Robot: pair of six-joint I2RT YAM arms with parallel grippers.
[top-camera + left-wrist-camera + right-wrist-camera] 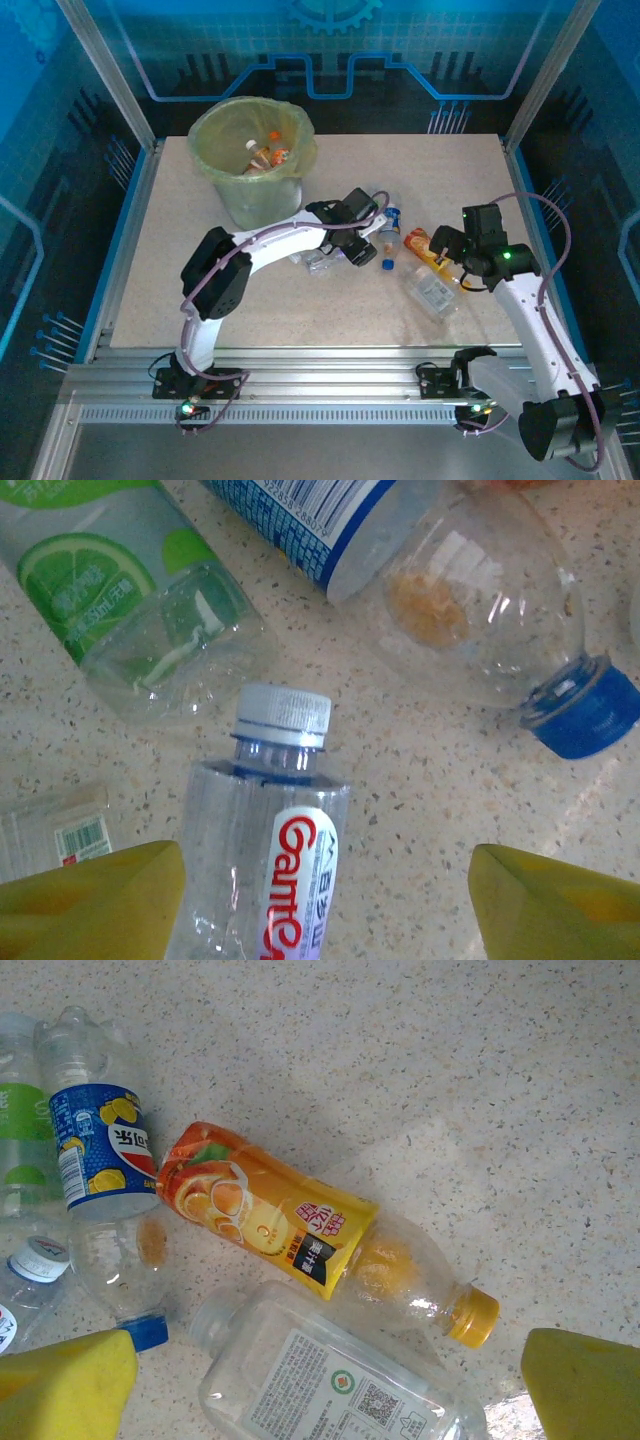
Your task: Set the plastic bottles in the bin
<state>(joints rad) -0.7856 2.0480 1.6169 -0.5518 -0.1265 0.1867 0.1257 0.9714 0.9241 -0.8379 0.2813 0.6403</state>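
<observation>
Several plastic bottles lie in a cluster at mid-table. My left gripper [345, 250] [325, 910] hangs open over a clear white-capped bottle with a red-lettered label [262, 850]. That bottle lies between the yellow fingers [90, 900], close to the left one and well apart from the right. A green-label bottle [110, 570] and a blue-capped bottle [470, 610] lie just beyond. My right gripper [447, 255] [325, 1400] is open above a square clear bottle [330, 1380] [432, 290], beside an orange-label bottle [270, 1215] [422, 245]. The bin [235, 185] stands at the back left.
Some bottles [270, 152] lie inside the bin's yellow-green bag. A blue-yellow label bottle [100, 1150] lies left of the orange one. A raised metal frame edges the speckled table [270, 310], with open surface at the front and the far right.
</observation>
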